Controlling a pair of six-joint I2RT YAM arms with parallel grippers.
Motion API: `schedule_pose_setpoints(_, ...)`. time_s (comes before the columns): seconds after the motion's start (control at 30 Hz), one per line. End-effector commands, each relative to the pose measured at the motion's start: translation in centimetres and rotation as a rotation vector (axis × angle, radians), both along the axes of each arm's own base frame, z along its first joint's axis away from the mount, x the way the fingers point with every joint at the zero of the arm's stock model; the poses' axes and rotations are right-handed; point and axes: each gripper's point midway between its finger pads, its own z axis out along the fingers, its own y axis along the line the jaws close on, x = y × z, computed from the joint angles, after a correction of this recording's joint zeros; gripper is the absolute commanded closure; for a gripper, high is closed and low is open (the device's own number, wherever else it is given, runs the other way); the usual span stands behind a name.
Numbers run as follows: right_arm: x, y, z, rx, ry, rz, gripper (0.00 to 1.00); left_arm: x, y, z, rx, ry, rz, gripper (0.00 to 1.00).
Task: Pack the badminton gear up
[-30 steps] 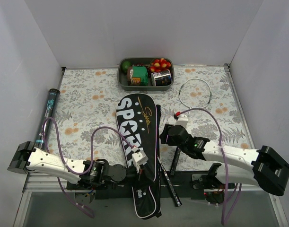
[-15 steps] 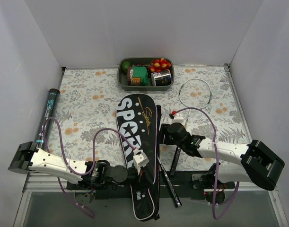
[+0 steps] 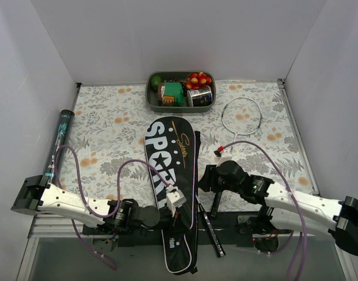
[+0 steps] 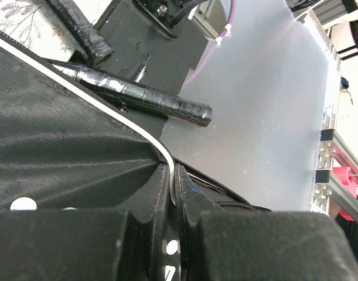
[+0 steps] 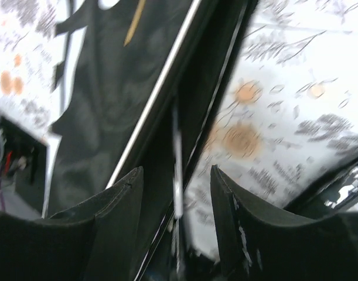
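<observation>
The black cover (image 3: 171, 170) lettered "SPORT" lies lengthwise mid-table, its narrow end over the near edge. My left gripper (image 3: 174, 202) is shut on the cover's white-piped right edge (image 4: 158, 153). One racket's pale head (image 3: 241, 115) lies at the back right, its black handle (image 3: 217, 202) beside the cover. A second handle (image 3: 209, 227) sticks out near the cover's narrow end; its head is hidden. Both handles show in the left wrist view (image 4: 149, 96). My right gripper (image 3: 205, 175) is open, its jaws (image 5: 176, 170) straddling a thin shaft at the cover's right edge (image 5: 120, 88); that view is blurred.
A grey tray (image 3: 151, 99) of toy food stands at the back centre. A black tube (image 3: 58, 143) lies along the left edge. A black base plate (image 3: 237, 219) runs along the near edge under the handles. White walls close in three sides.
My right gripper has drawn back toward the near edge along the cover's right side. My left gripper and the cover's narrow end have shifted slightly nearer.
</observation>
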Motion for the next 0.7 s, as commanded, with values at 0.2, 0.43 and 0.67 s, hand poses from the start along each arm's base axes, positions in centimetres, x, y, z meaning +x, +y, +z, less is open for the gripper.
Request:
schedule_pose_setpoints(0.2,-10.3,-2.9,-2.2,-0.058,0.206,0.131,0.43,1.7,-0.2,-1.3,0.019,-0.026,0.105,1.00)
schedule_pose_setpoints(0.43,-5.2,-2.4,0.4,-0.043,0.026,-0.102,0.39,1.1,0.0,-0.9,0.020,-0.001,0.078,1.00)
schedule_pose_setpoints(0.67,2.0,-1.2,4.3,0.045,-0.094,-0.286,0.34,0.3,0.2,-1.7,0.032,0.039,0.052,1.00)
